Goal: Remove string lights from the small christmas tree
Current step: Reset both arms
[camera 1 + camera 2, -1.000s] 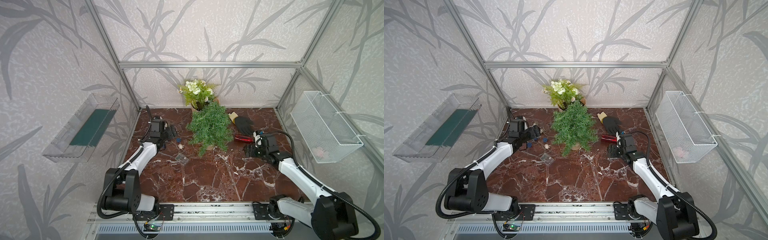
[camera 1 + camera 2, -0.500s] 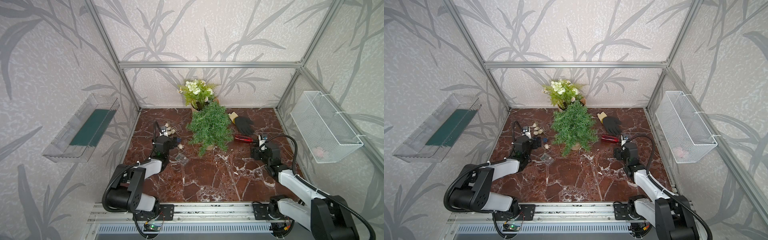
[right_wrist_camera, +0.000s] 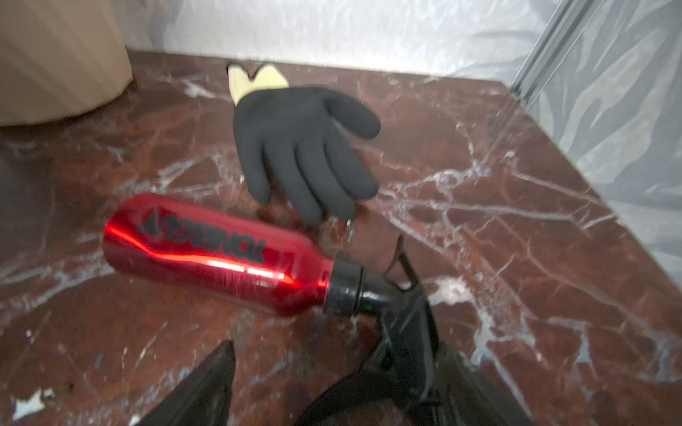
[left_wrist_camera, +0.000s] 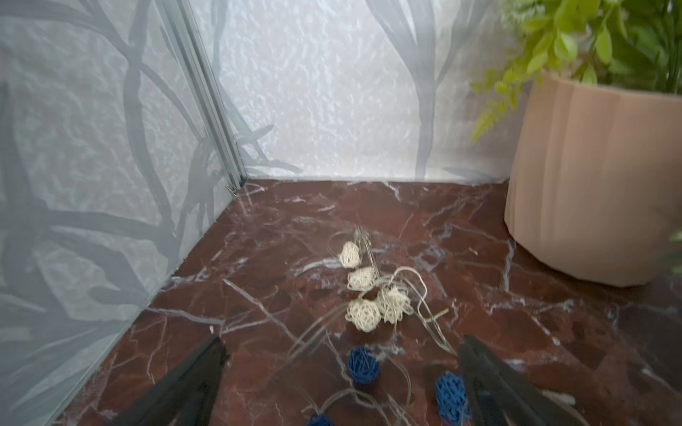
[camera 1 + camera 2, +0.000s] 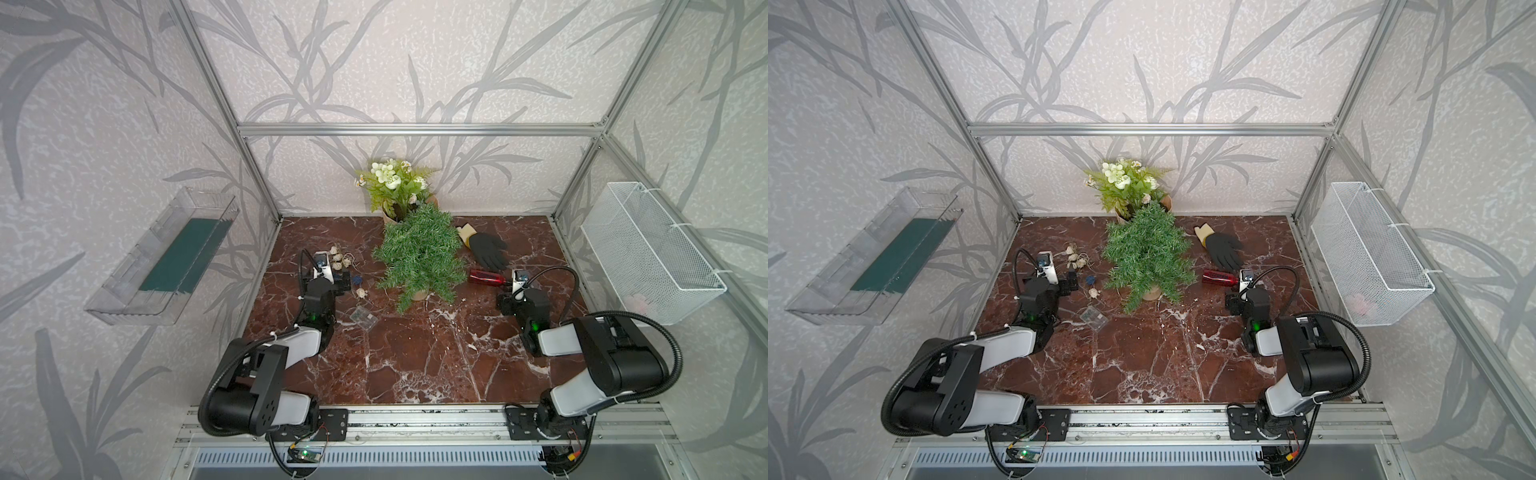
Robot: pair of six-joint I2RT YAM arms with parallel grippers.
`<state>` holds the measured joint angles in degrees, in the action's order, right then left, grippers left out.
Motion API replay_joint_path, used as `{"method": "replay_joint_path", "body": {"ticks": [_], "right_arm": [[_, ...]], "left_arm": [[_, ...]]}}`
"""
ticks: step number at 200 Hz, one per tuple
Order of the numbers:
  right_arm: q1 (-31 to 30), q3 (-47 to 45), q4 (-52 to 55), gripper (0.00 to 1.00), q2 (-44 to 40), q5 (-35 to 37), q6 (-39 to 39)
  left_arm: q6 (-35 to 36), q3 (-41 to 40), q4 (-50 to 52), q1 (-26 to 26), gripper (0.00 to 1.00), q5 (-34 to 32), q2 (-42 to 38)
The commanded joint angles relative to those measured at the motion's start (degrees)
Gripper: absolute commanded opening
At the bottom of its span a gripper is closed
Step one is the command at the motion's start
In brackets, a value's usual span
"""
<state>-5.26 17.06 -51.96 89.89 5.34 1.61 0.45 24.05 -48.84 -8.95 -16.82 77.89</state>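
The string lights [image 5: 340, 261] lie loose on the marble table, left of the small christmas tree [image 5: 422, 257], in both top views. Cream balls bunch at the back, blue balls [image 5: 356, 281] sit nearer, and the clear battery box [image 5: 363, 319] rests toward the front. No lights show on the tree [image 5: 1148, 257]. My left gripper [image 4: 343, 343] is open just above the table. A blue ball [image 4: 363, 365] lies between its fingers, untouched, and the cream balls [image 4: 363, 313] lie just beyond. My right gripper [image 3: 339, 354] is open and empty, right of the tree.
A red bottle [image 3: 214, 254] lies on its side just ahead of my right gripper, its black cap loop beside one finger. A black glove [image 3: 299, 147] lies beyond it. The white-flowered plant [image 5: 395, 187] stands behind the tree. A wire basket [image 5: 648, 249] hangs on the right wall.
Both arms have pulled back toward the front rail. My left gripper has drawn away from the cream balls and opened a little wider, leaving the lights on the table.
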Motion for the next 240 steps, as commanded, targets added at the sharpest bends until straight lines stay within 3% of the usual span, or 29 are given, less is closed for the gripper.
{"method": "replay_joint_path", "body": {"ticks": [1,14,40,83,121,140,163,183,200,221,240], "right_arm": [[0.16,4.97,1.06,0.84,-1.55,-2.17,1.23],[-0.02,4.05,-4.55,0.84,0.83,-2.82,2.17],[-0.09,6.43,4.83,0.84,-1.88,-3.96,2.46],[-0.10,6.05,3.35,0.84,-1.46,-4.16,2.59],[-0.10,6.06,3.19,0.84,-1.45,-4.11,2.62],[-0.19,5.97,3.13,0.83,-1.46,-4.01,2.65],[-0.28,5.97,3.10,0.83,-1.38,-3.76,2.71],[-0.28,5.97,3.09,0.83,-1.43,-3.76,2.78],[-0.28,5.97,3.01,0.83,-1.43,-3.67,2.83],[-0.37,5.97,3.01,0.83,-1.47,-3.62,2.83],[-0.37,5.97,3.01,0.83,-1.47,-3.61,2.86]], "left_arm": [[1.98,1.88,1.68,0.58,0.99,-0.27,0.14],[1.58,2.31,3.14,0.72,0.99,0.13,0.60],[2.09,0.51,4.18,0.65,0.99,-0.16,-1.56],[4.15,-3.37,3.23,1.25,0.99,-0.85,-1.19],[1.74,-5.36,-5.79,4.71,0.99,3.90,7.01],[-0.14,-9.03,-21.96,8.00,0.99,7.43,14.26],[0.65,-6.38,-8.25,8.07,0.99,12.03,9.13],[0.23,-4.66,-11.06,8.09,0.99,8.69,12.67],[-0.45,-2.76,-3.75,8.14,0.99,8.73,10.72],[-0.17,-3.83,-8.93,8.12,0.99,8.01,12.40],[-1.35,-2.79,-5.48,8.07,0.99,6.20,11.62]]}}
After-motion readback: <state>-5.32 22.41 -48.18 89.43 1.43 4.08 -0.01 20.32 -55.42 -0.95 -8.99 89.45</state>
